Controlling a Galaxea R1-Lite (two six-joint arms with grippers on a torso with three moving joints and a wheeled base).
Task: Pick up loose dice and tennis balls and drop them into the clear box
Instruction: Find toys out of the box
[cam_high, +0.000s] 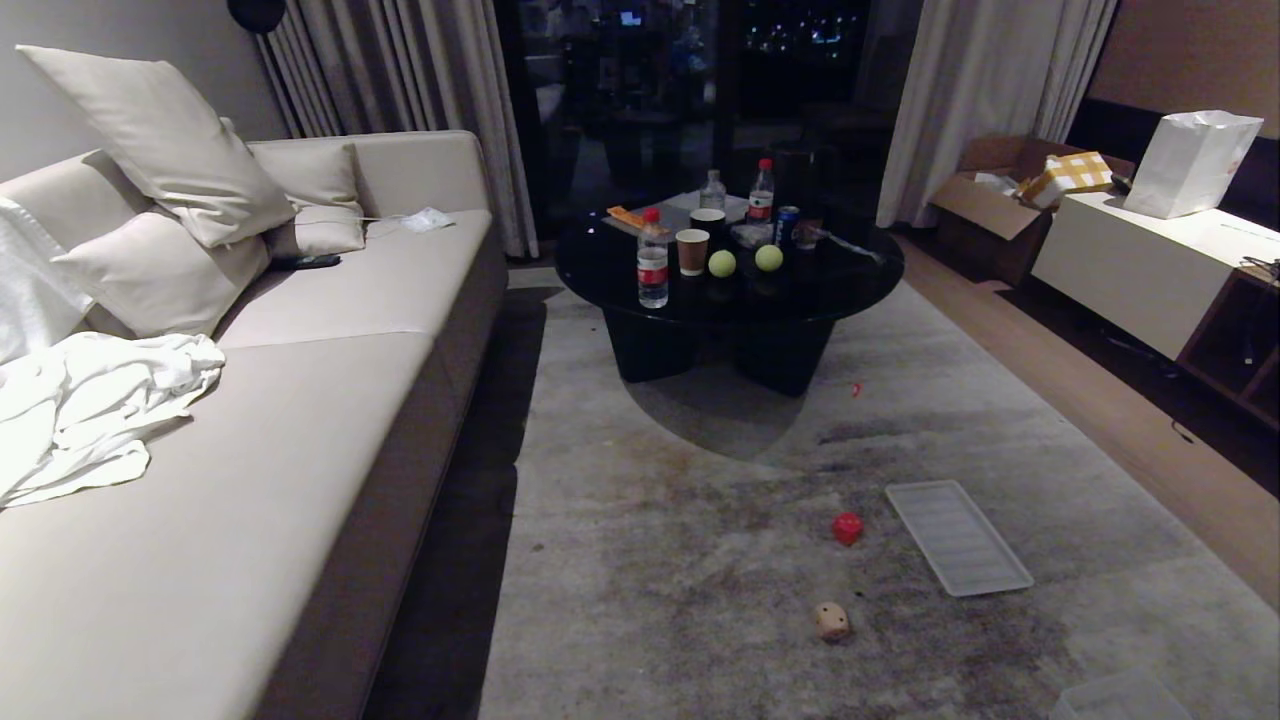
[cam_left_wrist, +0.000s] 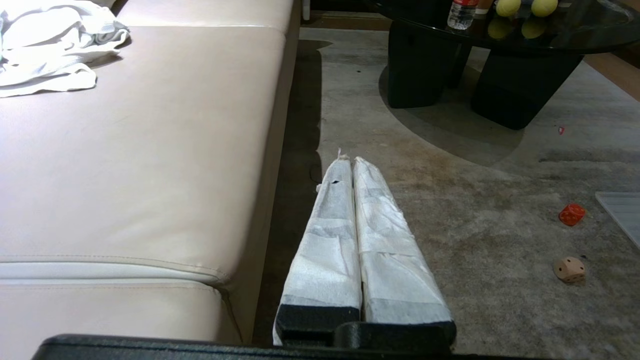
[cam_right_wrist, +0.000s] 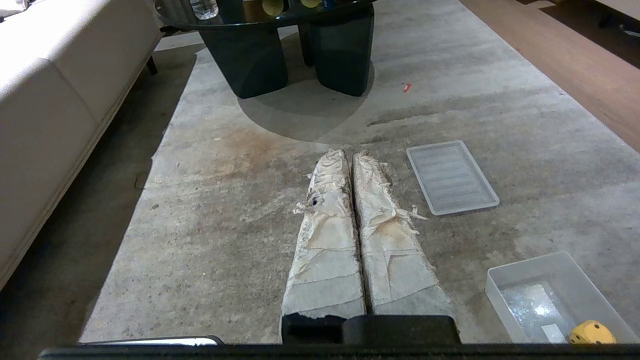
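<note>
Two dice on stained grey carpet — sofa alongside.

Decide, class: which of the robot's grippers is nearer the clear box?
Right. The clear box lies on the carpet just beside the right gripper, a yellow die inside. The left gripper hangs by the sofa, no box near it.
</note>
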